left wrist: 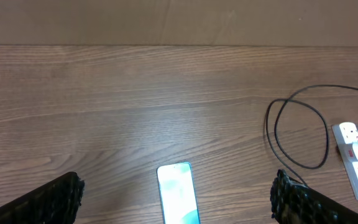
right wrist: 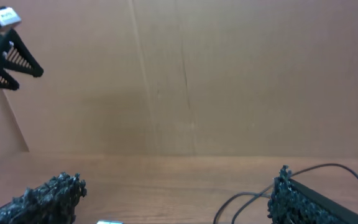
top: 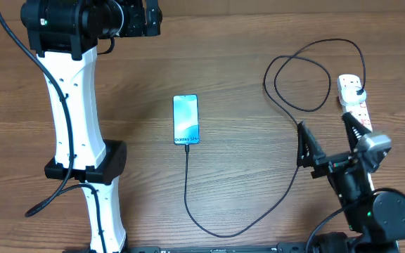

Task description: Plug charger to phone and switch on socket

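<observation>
The phone (top: pixel 185 119) lies flat mid-table with its turquoise screen up; it also shows low in the left wrist view (left wrist: pixel 179 193). The charger (top: pixel 259 211), a thin black cable, meets the phone's near edge, curves right and loops up to the socket (top: pixel 354 100), a white power strip at the far right (left wrist: pixel 356 165). High above the table hangs my left gripper (left wrist: pixel 178 186), open and empty, with the phone below the gap between its fingers. Left of the socket, my right gripper (top: pixel 327 135) is open and empty beside the cable loop (right wrist: pixel 328 171).
The white left arm (top: pixel 69 126) stands tall along the table's left side. A brown wall (right wrist: pixel 185 74) closes off the far edge of the table. Bare wood lies between the phone and the cable loop.
</observation>
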Controlling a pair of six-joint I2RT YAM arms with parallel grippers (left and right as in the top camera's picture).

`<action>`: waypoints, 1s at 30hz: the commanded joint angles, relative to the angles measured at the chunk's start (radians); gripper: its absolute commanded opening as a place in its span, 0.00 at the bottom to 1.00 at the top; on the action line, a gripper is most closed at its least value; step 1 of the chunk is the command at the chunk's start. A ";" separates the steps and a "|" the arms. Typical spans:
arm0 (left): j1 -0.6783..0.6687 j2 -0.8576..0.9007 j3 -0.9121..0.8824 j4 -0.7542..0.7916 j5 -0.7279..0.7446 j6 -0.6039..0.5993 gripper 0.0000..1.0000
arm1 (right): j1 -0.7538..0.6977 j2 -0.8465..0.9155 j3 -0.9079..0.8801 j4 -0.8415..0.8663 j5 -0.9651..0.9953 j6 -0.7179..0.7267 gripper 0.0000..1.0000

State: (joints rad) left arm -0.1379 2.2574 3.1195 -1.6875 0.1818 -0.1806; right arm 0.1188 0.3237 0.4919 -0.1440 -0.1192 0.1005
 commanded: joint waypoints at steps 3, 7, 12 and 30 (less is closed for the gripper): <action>-0.005 -0.008 -0.004 -0.002 -0.009 0.009 0.99 | 0.005 -0.072 -0.163 0.132 0.013 0.001 1.00; -0.005 -0.008 -0.004 -0.002 -0.009 0.009 1.00 | 0.005 -0.122 -0.237 0.185 0.010 0.003 1.00; -0.005 -0.008 -0.004 -0.002 -0.009 0.009 1.00 | 0.006 -0.208 -0.304 0.200 0.014 0.003 1.00; -0.005 -0.008 -0.004 -0.002 -0.009 0.009 1.00 | 0.006 -0.322 -0.460 0.262 0.013 0.003 1.00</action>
State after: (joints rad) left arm -0.1379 2.2574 3.1195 -1.6875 0.1818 -0.1802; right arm 0.1196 0.0200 0.0521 0.1051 -0.1150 0.1009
